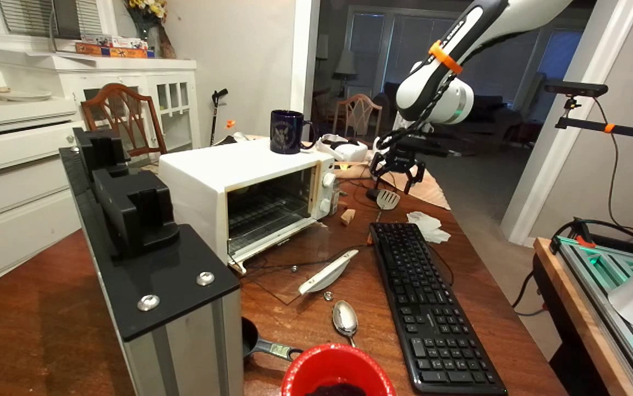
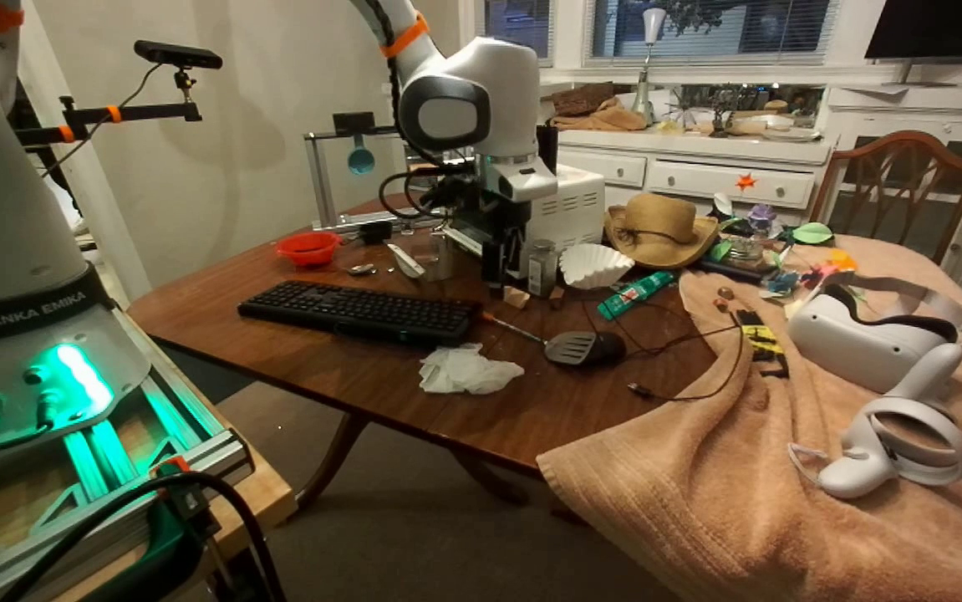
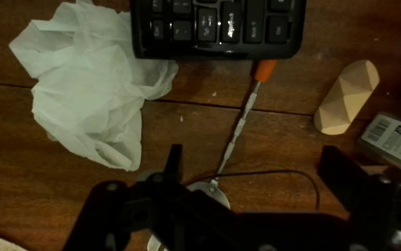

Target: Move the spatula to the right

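The spatula lies on the wooden table, its slotted grey head (image 2: pixel 572 347) away from the keyboard and its orange handle end partly hidden at the keyboard's edge. It shows in both exterior views, with the head (image 1: pixel 387 199) near the table's far end. In the wrist view the thin metal shaft (image 3: pixel 237 132) runs between the spread fingers, and my gripper body hides most of the head. My gripper (image 3: pixel 252 153) is open and empty, pointing down above the table. It also shows in both exterior views (image 1: pixel 392 186) (image 2: pixel 504 267), apart from the spatula.
A black keyboard (image 2: pixel 355 311) adjoins the handle. A crumpled white sheet (image 3: pixel 89 87) lies beside the shaft, a wooden block (image 3: pixel 346 97) on its opposite side. A glass jar (image 2: pixel 542 267) and white toaster oven (image 1: pixel 195 176) stand nearby. A dark cable (image 3: pixel 273 171) crosses the spatula. A towel (image 2: pixel 656 477) covers one end.
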`<state>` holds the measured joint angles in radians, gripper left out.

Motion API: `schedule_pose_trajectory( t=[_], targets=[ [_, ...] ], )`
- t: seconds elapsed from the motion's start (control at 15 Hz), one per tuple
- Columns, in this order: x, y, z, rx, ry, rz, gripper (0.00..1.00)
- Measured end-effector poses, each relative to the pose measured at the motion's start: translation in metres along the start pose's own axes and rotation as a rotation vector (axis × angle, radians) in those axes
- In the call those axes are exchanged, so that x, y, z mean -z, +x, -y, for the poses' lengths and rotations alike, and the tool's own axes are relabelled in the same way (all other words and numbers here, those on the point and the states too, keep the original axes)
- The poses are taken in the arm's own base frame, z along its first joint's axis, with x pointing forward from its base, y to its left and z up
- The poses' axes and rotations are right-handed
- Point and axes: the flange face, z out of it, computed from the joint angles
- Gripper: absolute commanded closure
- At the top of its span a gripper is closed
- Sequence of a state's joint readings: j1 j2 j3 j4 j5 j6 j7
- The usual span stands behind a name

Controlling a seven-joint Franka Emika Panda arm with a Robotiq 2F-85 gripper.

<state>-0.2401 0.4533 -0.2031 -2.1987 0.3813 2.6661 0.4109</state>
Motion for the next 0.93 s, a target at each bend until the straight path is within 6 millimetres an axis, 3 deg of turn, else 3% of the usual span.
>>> schedule_pose_trajectory(
  t=[0.27,0.53,0.6,0.67,0.73,0.93],
  targets=[
    [-0.037,0.002,-0.006,-0.108,0.043,0.020,0.00],
    [-0.057,0.009,-0.005,-0.142,0.080,0.015,0.06],
    [-0.061,0.010,-0.005,-0.140,0.080,0.013,0.12],
    [-0.065,0.011,-0.004,-0.137,0.077,0.011,0.31],
    [-0.068,0.013,-0.004,-0.134,0.076,0.006,0.29],
    [-0.077,0.015,-0.002,-0.126,0.073,-0.002,0.39]
  ],
)
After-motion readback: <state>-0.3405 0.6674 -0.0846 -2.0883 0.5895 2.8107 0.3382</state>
